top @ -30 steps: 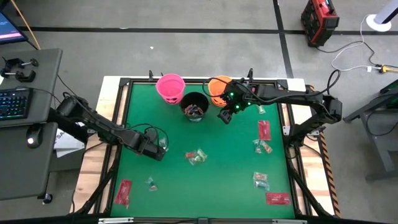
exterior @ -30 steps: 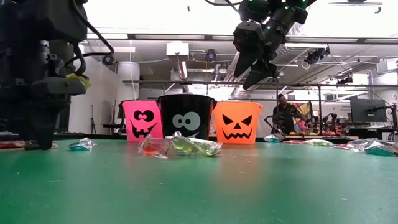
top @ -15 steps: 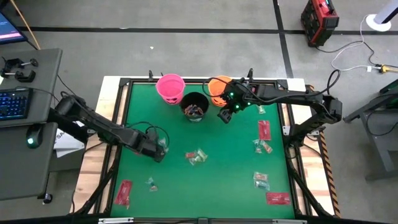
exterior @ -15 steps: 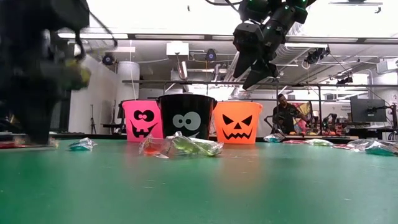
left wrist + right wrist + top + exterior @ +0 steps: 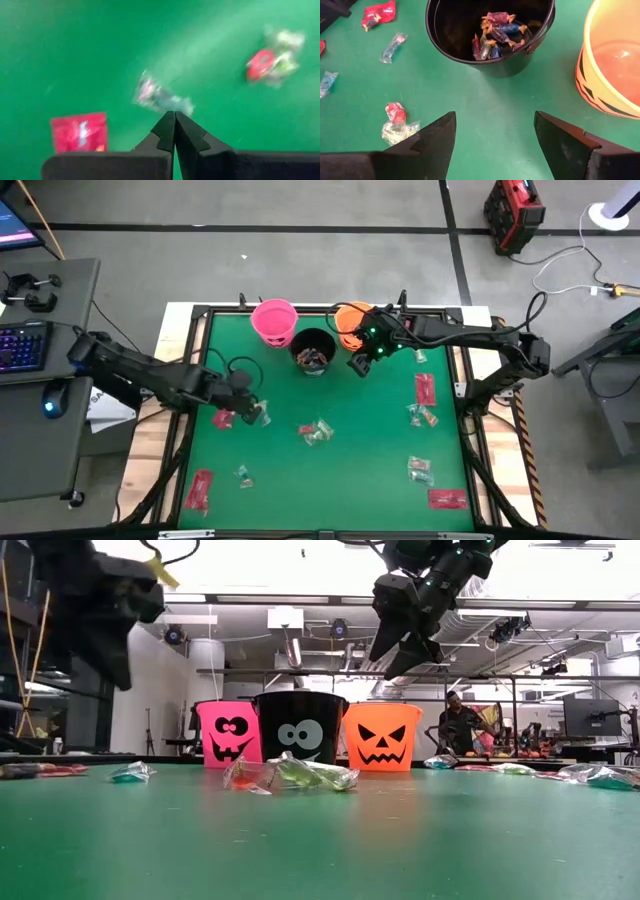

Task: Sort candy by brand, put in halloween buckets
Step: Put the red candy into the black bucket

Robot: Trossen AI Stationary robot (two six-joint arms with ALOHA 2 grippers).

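Left gripper (image 5: 174,131) hangs above the green table (image 5: 340,470) on its left side, fingers pressed together with nothing between them; a clear-wrapped candy (image 5: 161,97) and a red packet (image 5: 79,132) lie on the mat under it. Right gripper (image 5: 495,135) hovers between the black bucket (image 5: 490,35), which has candies in it, and the orange bucket (image 5: 610,60), fingers spread wide and empty. Pink bucket (image 5: 273,320) sits beside the black one.

Motion blur smears the clear-wrapped candy (image 5: 162,97) beyond the left end effector (image 5: 174,131), hiding its brand.
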